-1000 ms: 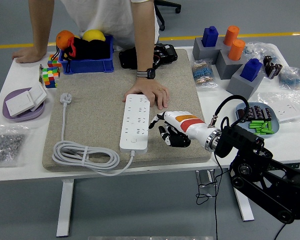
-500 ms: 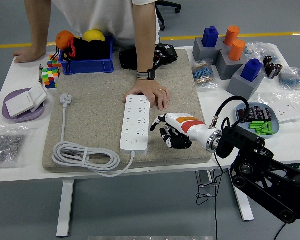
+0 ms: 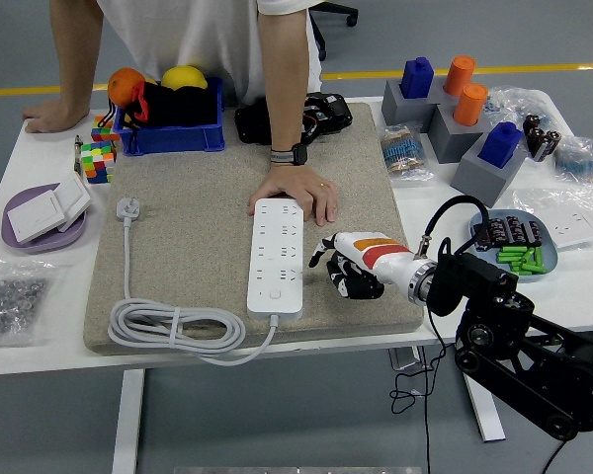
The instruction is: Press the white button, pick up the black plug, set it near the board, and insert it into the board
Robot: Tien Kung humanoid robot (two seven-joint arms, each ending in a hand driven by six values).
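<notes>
Centre frame: your right hand (image 3: 348,269), fingers curled and grasping nothing, lies beside the power strip (image 3: 277,255); no legible writing.

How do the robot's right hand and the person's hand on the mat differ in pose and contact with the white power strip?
The person's hand lies flat, palm down, at the far end of the white power strip, touching it. The robot's right hand has curled fingers, holds nothing, and sits beside the strip's right edge, apparently just clear of it. Both are over the beige mat.
</notes>
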